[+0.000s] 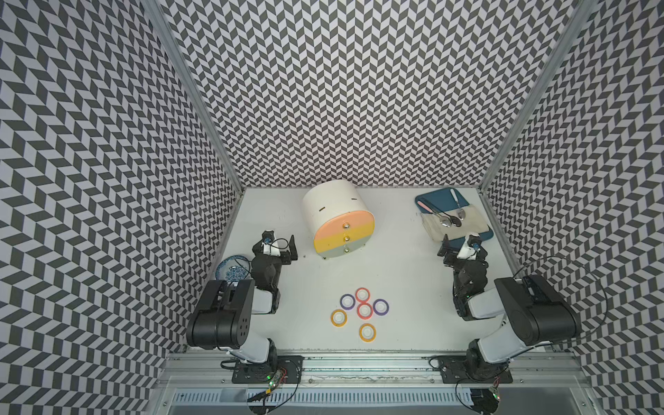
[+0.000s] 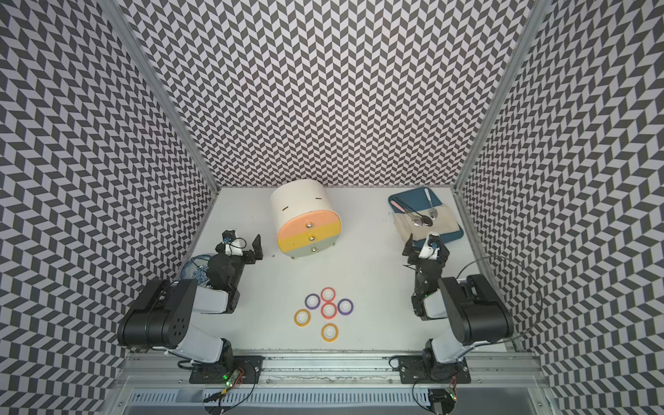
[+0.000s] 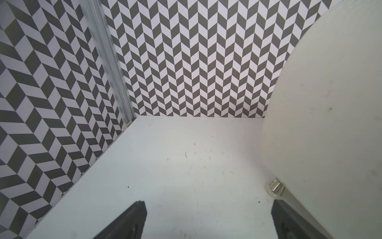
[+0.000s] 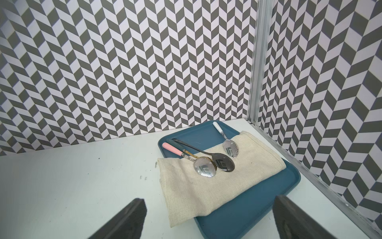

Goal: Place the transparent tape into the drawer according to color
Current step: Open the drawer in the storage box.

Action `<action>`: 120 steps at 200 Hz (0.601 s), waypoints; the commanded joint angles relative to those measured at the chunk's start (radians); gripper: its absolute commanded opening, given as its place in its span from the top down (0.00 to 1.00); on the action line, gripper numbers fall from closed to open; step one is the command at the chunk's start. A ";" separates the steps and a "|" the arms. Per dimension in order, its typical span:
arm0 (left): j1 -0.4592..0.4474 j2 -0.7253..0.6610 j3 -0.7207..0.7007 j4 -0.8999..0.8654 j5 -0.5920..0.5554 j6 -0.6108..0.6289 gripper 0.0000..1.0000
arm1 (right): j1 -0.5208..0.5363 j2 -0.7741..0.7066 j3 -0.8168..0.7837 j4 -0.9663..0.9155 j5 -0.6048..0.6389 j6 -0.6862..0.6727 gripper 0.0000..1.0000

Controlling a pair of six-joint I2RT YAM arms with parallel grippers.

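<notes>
At the far left a blue-patterned bowl [image 1: 233, 271] sits on the tabletop [image 1: 406, 280], just beside the left arm. The left end effector [image 1: 281, 241] hangs near the cabinet's side with its jaws spread wide and nothing between them. The cream cabinet [image 1: 330, 201] stands at the back, fronts turned toward the arms. Its peach drawer [image 1: 359, 221], yellow drawer [image 1: 359, 234] and grey-green drawer [image 1: 337, 253] are all shut. Nearer the robot, the six tape rolls [image 1: 364, 310] lie flat in a loose cluster: two purple, two red-pink, two yellow-orange. Further right, the right end effector [image 1: 460, 241] is also wide open and empty, close to the blue tray [image 1: 431, 199] with its cloth and spoons.

The task appears to be at its very start, with no roll sorted. The next move likely calls for pinching one small metal knob and drawing that drawer straight out without shifting the cabinet. After that, a matching roll can be lifted by its rim.
</notes>
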 commanded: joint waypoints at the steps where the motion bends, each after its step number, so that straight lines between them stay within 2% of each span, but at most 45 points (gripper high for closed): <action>1: -0.003 -0.002 0.005 0.018 0.004 0.003 0.00 | -0.003 -0.006 0.007 0.030 -0.003 0.008 0.00; 106: -0.008 -0.002 0.005 0.020 0.000 0.006 0.00 | -0.002 -0.006 0.007 0.031 -0.003 0.007 0.00; 120: -0.015 -0.009 0.006 0.013 -0.036 0.003 0.00 | -0.002 -0.009 0.001 0.041 -0.010 0.000 0.00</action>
